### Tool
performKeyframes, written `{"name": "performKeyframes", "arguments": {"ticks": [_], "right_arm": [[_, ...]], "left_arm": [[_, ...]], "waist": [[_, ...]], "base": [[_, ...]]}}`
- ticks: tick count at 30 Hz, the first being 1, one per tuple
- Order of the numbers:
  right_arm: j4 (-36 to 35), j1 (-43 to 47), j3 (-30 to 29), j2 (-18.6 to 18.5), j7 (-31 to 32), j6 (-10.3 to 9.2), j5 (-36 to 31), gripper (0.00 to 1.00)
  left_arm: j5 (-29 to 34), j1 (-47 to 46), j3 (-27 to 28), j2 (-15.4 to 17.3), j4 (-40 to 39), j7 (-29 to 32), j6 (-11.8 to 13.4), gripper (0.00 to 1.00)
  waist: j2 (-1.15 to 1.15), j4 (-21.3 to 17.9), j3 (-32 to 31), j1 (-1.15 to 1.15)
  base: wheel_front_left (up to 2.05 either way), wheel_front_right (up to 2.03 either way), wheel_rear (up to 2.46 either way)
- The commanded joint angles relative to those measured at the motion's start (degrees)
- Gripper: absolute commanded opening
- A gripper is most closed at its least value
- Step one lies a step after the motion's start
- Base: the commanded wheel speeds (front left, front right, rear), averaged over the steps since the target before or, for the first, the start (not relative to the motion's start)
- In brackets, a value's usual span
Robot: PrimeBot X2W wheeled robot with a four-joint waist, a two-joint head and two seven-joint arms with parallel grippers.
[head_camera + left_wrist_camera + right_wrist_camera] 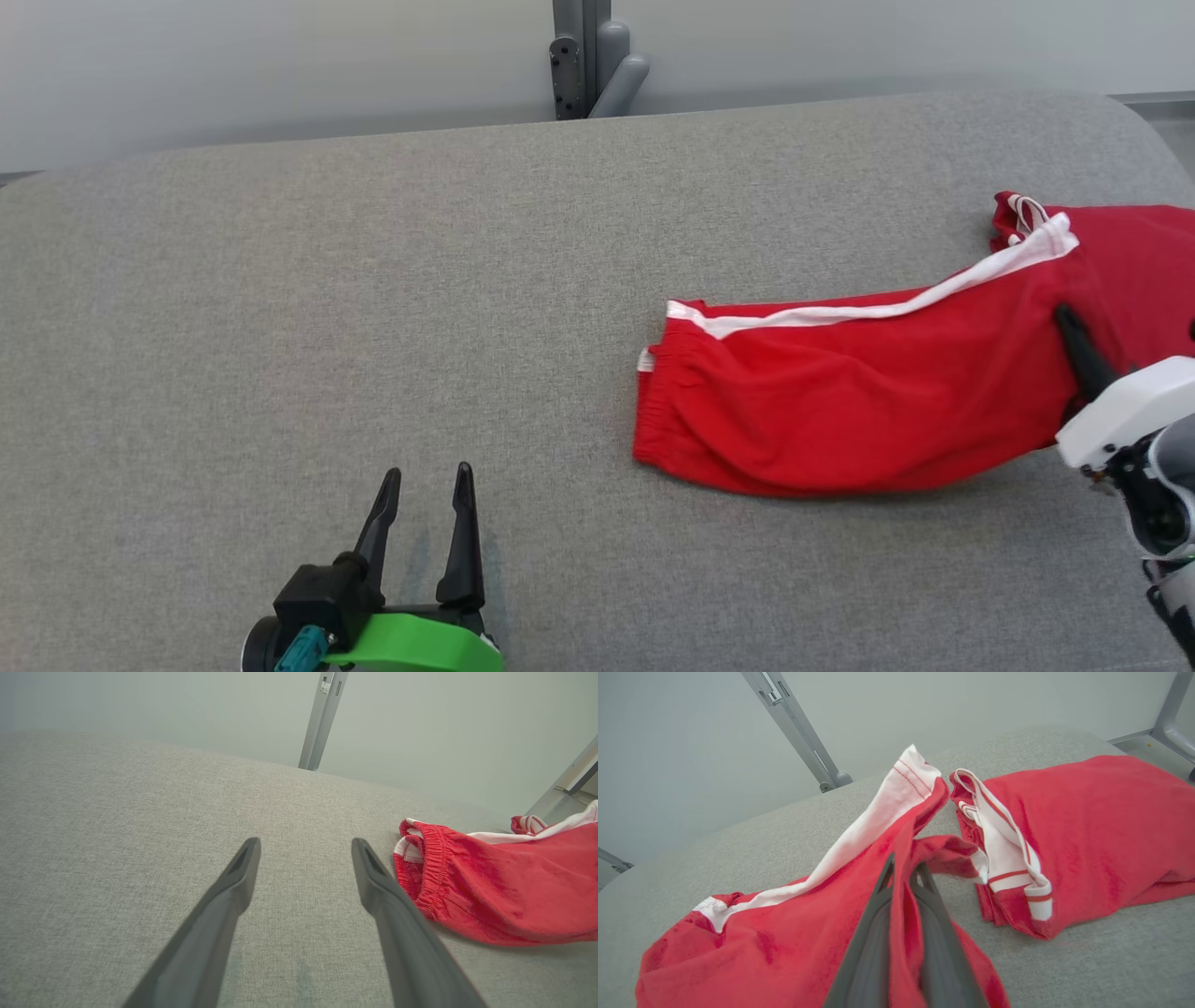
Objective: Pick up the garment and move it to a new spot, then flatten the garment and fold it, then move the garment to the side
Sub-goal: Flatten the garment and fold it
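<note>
Waiting low at the near-left edge, the left gripper point(428, 471) has its two dark fingers spread w/ nothing between them, pointing across bare cloth; prob. parked there out of the way until the folding needs both arms. Right of centre lies the red jersey garment w/ white side stripe point(840, 401), elastic hem toward the left gripper but well apart from it; its right part is bunched and raised. The right gripper point(904, 863) is clenched on a pinch of that red fabric, likely to fold its right end over toward the left. Further right sits a flatter red portion w/ striped trim point(1087, 826); can't tell if it's the same piece. Underneath: grey woven padded table surface point(373, 280); behind, pale grey wall point(280, 65) & grey metal post point(583, 56).
</note>
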Motion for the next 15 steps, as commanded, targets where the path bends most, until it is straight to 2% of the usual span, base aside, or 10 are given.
{"name": "performKeyframes", "arguments": {"ticks": [1, 5, 7, 10, 15], "right_arm": [[-1.58, 0.94, -0.87, -1.31, 0.83, -0.03, -0.08, 0.00], [-9.18, 2.24, -5.69, -4.49, 5.34, -0.02, -2.15, 0.00], [-12.17, 2.93, -6.71, -4.26, 7.28, -0.02, -3.85, 0.00], [-16.37, 4.07, -5.58, -1.71, 10.37, -0.02, -6.45, 0.00], [-21.01, 5.71, 0.32, 4.60, 14.27, -0.02, -10.41, 0.00]], "left_arm": [[-0.44, 0.90, 0.21, 0.12, -0.24, 0.02, 0.30, 1.00], [-1.74, 0.54, -0.23, 0.11, -1.14, 0.02, 0.82, 1.00], [-2.27, 0.33, -0.34, 0.11, -1.33, 0.02, 0.88, 1.00], [-2.73, 0.23, -0.62, 0.10, -1.55, 0.02, 1.06, 1.00], [-3.48, -0.12, -1.28, 0.11, -1.78, 0.02, 1.48, 1.00]], "waist": [[0.00, -0.11, -0.37, 0.00], [0.00, 0.53, -0.19, 0.00], [0.00, 0.96, 0.08, 0.00], [0.00, 1.53, 0.46, 0.00], [0.00, 2.35, 1.08, 0.00]], "base": [[0.00, 0.00, 0.00], [0.00, 0.00, 0.00], [0.00, 0.00, 0.00], [0.00, 0.00, 0.00], [0.00, 0.00, 0.00]]}}
